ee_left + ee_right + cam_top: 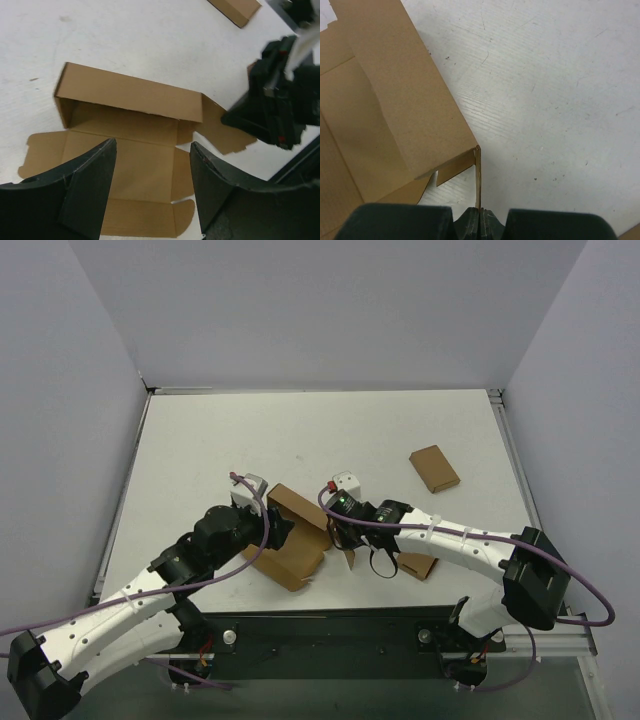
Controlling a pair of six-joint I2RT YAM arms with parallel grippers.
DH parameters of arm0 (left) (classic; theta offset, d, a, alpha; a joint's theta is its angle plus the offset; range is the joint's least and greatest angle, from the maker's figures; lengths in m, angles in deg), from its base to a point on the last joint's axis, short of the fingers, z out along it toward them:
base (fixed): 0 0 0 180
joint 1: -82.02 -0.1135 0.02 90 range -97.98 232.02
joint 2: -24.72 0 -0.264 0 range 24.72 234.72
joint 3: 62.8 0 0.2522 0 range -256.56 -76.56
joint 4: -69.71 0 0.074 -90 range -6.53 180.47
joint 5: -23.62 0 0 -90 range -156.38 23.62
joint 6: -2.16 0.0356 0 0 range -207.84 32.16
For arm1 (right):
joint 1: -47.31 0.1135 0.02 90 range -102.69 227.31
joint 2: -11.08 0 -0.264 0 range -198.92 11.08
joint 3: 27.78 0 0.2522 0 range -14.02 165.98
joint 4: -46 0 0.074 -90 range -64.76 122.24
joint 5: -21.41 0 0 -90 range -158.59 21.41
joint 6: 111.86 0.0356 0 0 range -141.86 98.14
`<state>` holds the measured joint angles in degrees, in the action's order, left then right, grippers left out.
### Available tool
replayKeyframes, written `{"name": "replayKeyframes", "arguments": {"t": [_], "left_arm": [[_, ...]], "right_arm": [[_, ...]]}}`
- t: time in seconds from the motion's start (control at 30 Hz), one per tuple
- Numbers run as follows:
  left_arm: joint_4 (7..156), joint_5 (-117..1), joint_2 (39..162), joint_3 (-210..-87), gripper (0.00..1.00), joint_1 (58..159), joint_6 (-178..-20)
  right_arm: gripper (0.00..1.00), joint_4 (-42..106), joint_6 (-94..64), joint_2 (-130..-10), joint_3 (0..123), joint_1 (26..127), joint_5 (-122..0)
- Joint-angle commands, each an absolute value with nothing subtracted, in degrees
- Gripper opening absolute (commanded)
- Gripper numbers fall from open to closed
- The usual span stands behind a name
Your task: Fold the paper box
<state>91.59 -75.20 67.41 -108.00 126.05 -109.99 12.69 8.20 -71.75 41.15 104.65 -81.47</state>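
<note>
A: Where is the paper box (295, 545)?
B: On the table (300, 440), toward six o'clock, half open.
A: The claws?
B: The left gripper (152, 145) hangs wide above it. The right gripper (479, 216) pinches it at three o'clock, I think.

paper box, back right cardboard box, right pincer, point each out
paper box (130, 95): left wrist view, on its raised wall
back right cardboard box (434, 468): top view, middle of its top
right pincer (478, 214): right wrist view, between its shut fingertips
</note>
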Motion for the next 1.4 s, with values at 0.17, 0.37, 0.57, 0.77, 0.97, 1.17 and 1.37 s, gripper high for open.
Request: {"name": "replayKeyframes", "arguments": {"t": [0.17,0.37,0.57,0.77,0.97,1.17,1.37], "left_arm": [[82.1,-70.7,74.3,-103.2,0.7,136.3,-112.2],[76.0,-69.5,82.8,-102.2,0.72,137.2,-113.8],[70.0,-69.3,88.8,-103.0,0.75,139.9,-115.3],[68.9,-72.4,95.7,-104.8,0.76,140.3,-115.3],[67.3,-74.2,100.0,-106.0,0.76,140.3,-115.6],[66.6,-75.1,101.6,-106.4,0.74,140.3,-116.0],[69.0,-78.9,102.7,-107.0,0.63,140.3,-118.2]], "right_arm": [[0.0,16.8,-6.9,-71.4,41.7,96.6,-72.6],[0.0,17.9,-7.9,-70.0,40.3,93.4,-69.8],[0.0,18.1,-8.6,-70.5,39.9,92.0,-69.1],[0.0,18.2,-8.9,-70.1,39.7,91.5,-69.1],[0.0,18.5,-8.5,-70.1,39.2,91.3,-67.5],[0.0,18.6,-8.5,-70.0,39.0,91.1,-67.5],[0.0,18.6,-8.3,-69.9,38.9,91.0,-67.5]]}}
